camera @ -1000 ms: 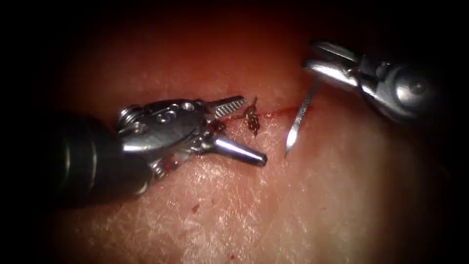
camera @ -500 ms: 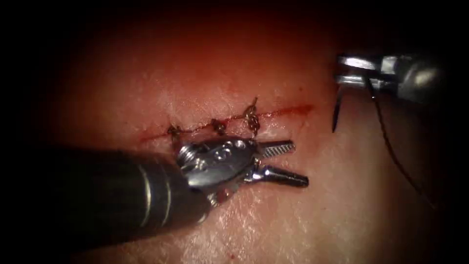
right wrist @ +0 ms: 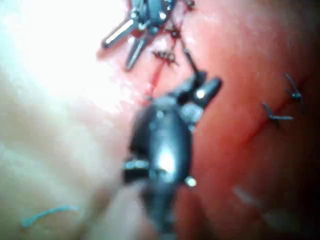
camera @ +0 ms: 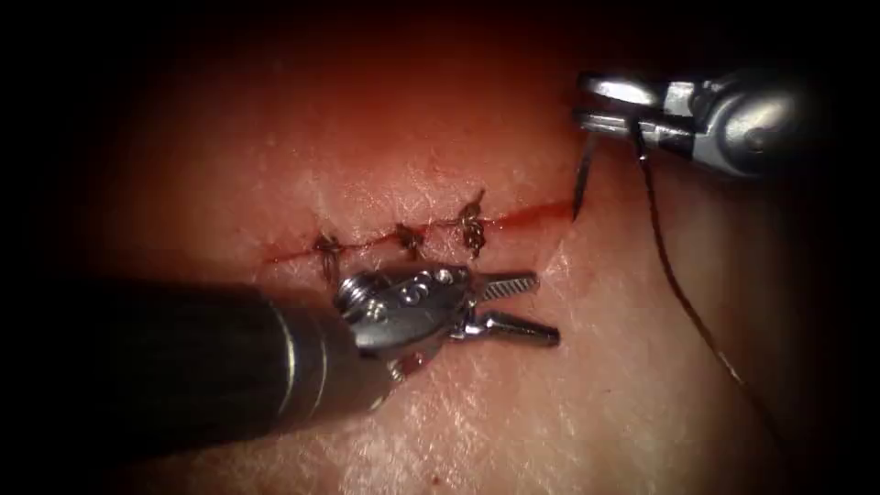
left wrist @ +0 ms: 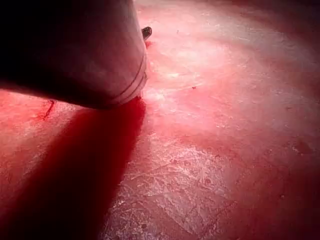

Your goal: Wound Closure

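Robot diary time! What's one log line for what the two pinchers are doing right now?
left tool: jaws open, holds nothing, below cut | right tool: shut on needle, tip at cut's right end | thread trails from right tool

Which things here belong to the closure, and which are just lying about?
In the job:
- right claw, shut on the needle at its upper end; point hanging free by the cut's right end
- thread trailing from it
- left claw, open, holding nothing
- three tied stitches
- tissue

Lying about:
- cut thread ends
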Robot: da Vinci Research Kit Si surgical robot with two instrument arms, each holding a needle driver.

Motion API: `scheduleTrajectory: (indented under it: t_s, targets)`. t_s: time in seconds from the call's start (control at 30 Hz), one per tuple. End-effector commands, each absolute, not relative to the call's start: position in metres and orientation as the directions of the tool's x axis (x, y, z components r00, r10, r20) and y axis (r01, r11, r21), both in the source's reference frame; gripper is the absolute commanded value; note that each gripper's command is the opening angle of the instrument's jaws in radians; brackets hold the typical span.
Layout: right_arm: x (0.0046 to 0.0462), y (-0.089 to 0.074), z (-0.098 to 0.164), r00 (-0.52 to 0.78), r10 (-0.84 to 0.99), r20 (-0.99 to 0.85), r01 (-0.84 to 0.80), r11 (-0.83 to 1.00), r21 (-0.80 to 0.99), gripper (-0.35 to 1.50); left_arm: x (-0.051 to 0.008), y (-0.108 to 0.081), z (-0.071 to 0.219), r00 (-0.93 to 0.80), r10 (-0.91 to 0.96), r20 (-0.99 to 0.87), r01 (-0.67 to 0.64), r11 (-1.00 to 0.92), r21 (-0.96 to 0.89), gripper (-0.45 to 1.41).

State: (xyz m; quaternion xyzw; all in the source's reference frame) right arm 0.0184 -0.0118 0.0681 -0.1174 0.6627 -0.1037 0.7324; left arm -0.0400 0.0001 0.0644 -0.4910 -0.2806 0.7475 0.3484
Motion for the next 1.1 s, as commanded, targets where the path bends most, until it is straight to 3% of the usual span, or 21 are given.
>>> scheduleTrajectory:
  t_s: [0.03,0.4,1.1]
  targets:
    - [0.02,-0.0113,0.0688,0.09,-0.308,-0.947,-0.007,0.951,-0.31,-0.35,-0.0405,-0.0003,0.0651,-0.275,0.796,-0.539,-0.243,-0.6,-0.762,0.46]
    - [0.0225,-0.0117,0.0717,0.096,-0.349,-0.932,0.019,0.937,-0.349,-0.35,-0.0405,-0.0004,0.0644,-0.275,0.798,-0.536,-0.241,-0.597,-0.765,0.46]
    - [0.0229,-0.0124,0.0726,0.114,-0.448,-0.887,0.056,0.894,-0.445,-0.35,-0.0402,-0.0004,0.064,-0.275,0.799,-0.535,-0.237,-0.596,-0.767,0.37]
